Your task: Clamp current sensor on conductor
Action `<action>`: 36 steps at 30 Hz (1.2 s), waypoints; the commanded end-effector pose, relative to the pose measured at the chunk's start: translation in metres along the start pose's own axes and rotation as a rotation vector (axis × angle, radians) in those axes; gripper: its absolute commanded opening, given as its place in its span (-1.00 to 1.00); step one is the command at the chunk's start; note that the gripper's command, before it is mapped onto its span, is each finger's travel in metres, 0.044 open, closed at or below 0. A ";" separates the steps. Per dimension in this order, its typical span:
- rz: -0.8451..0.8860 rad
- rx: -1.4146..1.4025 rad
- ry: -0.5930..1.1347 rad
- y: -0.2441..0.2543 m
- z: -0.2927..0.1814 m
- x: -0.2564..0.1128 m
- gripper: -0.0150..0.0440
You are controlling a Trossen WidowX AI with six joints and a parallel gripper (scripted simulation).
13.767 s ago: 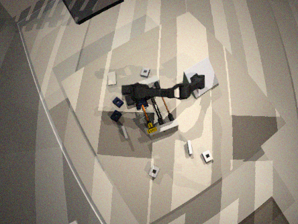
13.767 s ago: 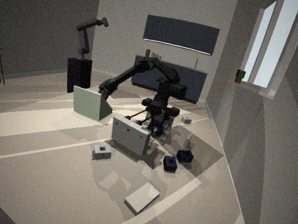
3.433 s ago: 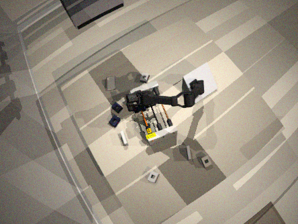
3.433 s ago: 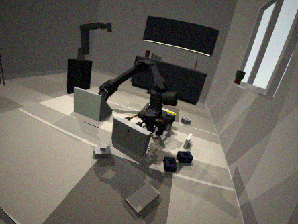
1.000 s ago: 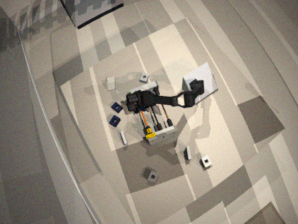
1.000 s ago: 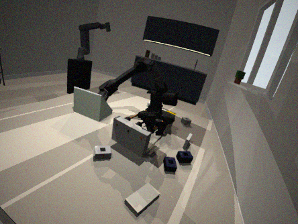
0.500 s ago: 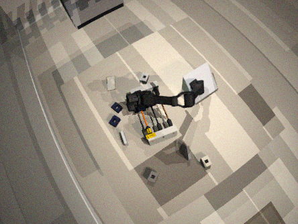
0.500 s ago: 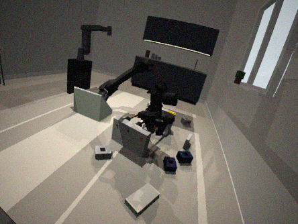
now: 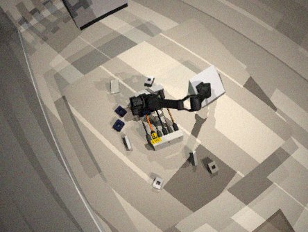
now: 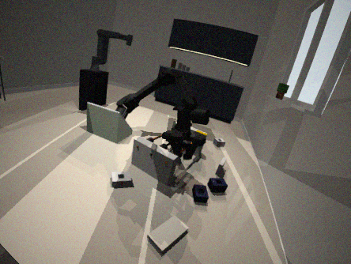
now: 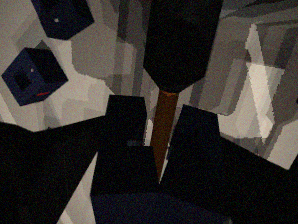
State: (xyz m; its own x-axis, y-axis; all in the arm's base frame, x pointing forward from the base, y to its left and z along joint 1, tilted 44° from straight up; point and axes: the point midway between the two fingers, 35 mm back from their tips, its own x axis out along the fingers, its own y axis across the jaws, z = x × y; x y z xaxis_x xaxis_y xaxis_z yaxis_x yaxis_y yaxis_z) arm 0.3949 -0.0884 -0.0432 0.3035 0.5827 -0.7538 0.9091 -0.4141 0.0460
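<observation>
My gripper (image 10: 189,152) (image 11: 158,130) points down over the conductors between two white end blocks. Its fingers stand around a dark, blue-black sensor (image 11: 145,207), shut on it. The sensor is at the lower middle of the wrist view. The orange conductor (image 9: 149,122) (image 11: 164,115) runs between the dark parts and into a black sleeve (image 11: 182,45). A yellow label (image 9: 156,140) (image 10: 201,133) sits on the front end block (image 9: 170,140) at that conductor's end; its text is too small to read. The sensor's arrow and latch are hidden, and I cannot tell if its jaws meet.
Two dark blue blocks (image 9: 121,111) (image 10: 217,185) (image 11: 35,77) stand beside the conductors. Several small white blocks (image 9: 157,183) (image 10: 122,180) lie around. A flat pale box (image 9: 114,87) (image 10: 167,234) and a large tilted panel (image 9: 213,81) (image 10: 106,123) stand farther off.
</observation>
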 end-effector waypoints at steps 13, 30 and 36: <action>-0.019 -0.001 -0.001 0.001 0.000 -0.001 1.00; -0.252 -0.012 0.020 0.000 -0.006 -0.012 1.00; -0.265 -0.012 0.020 -0.002 -0.007 -0.005 1.00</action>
State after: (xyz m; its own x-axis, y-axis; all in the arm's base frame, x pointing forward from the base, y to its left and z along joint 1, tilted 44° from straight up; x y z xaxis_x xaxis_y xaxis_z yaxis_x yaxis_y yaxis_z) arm 0.3935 -0.0874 -0.0317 0.0708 0.6810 -0.7288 0.9601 -0.2447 -0.1355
